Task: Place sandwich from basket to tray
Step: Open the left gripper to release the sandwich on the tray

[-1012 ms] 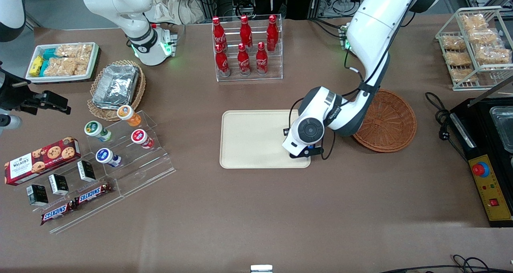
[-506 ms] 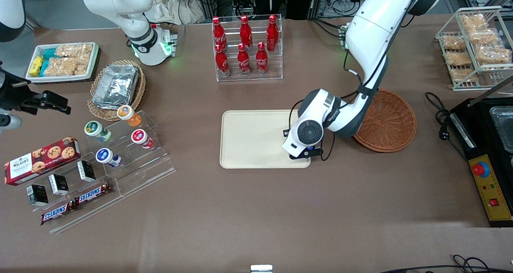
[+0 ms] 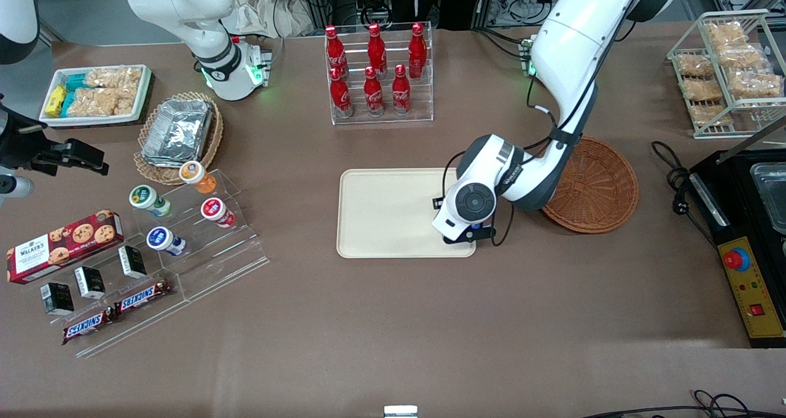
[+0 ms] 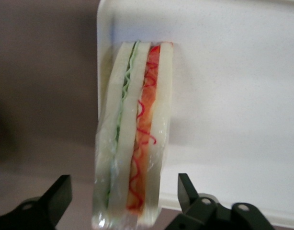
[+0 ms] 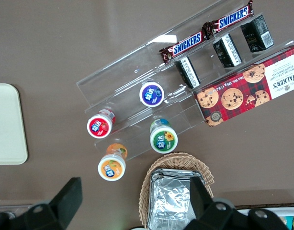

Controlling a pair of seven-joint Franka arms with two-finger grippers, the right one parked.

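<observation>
Sandwich (image 4: 132,139) is down on the tray (image 3: 381,215) edge, basket (image 3: 599,185) empty, gripper (image 4: 123,201) spread wide and gripping nothing at frame centre-right — only retreat remains.

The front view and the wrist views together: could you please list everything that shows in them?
sandwich: one, white bread with red and green filling, at the tray's edge, between the open fingers
tray: one, cream, mid-table
basket: one, reddish-brown wicker, beside the tray toward the working arm's end
cola bottles: six, red, in a clear rack
yogurt cups: four, on clear steps
Snickers bars: two, brown, lowest step
cookie box: one, red
black packets: three
foil containers: silver stack, in a tan basket
snack tray: one, white
wire rack: one, holds bagged snacks
grippers: two, black, one at the front view's left edge, the other over the tray's end nearest the basket
</observation>
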